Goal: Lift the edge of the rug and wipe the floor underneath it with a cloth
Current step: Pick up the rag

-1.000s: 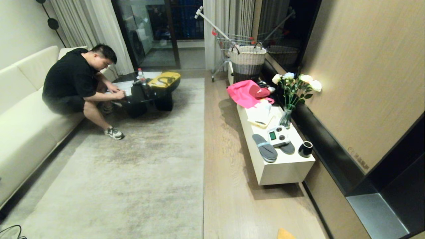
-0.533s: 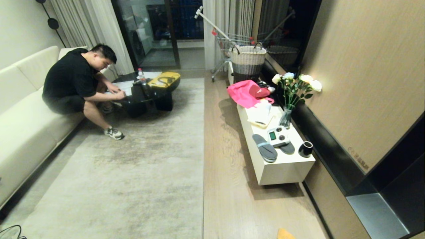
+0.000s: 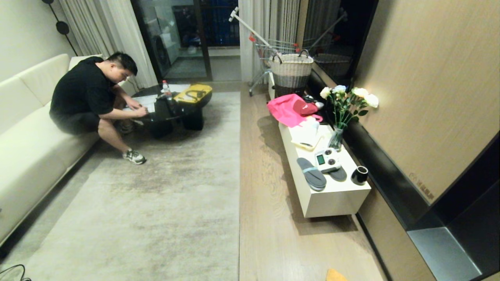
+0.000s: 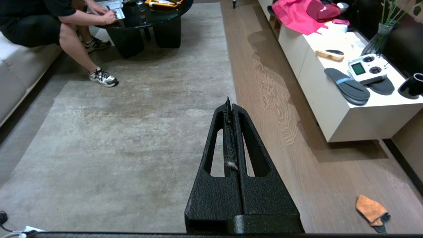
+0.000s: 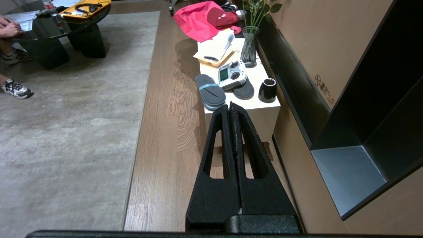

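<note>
A living room seen from the robot's head, looking forward and down. A large pale grey-beige rug fills the left and centre of the floor [image 3: 273, 234], which is light brown wood planking. The rug edge [image 3: 239, 187] runs straight from 12 o'clock to 6 o'clock down the middle of the view and lies flat on the planks. The cloth [image 3: 335, 275], small and orange-yellow, lies on the bare floor at about 5 o'clock, right of the rug edge and apart from it, partly cut off by the frame. In the left wrist view the cloth [image 4: 371, 210] shows a dark teal end.

Neither arm appears in the head view. The left gripper [image 4: 230, 107] has its 2 black fingers pressed together, holding nothing, with a wisp of pale fluff caught between them; it hangs above the rug near its edge. The right gripper [image 5: 229, 107] is likewise closed and empty, above the bare planks near the end of a low white bench [image 3: 336, 203].

The bench stands at 3 o'clock along a dark wall ledge. It carries grey slippers [image 3: 311, 173], a white remote controller [image 3: 327, 160], a black cup [image 3: 359, 175], a glass vase of white flowers [image 3: 338, 136] and a pink bag [image 3: 287, 109].

At 10 o'clock a person [image 3: 86, 97] in black sits on a cream sofa [image 3: 27, 148], leaning over a dark coffee table [image 3: 172, 111].
</note>
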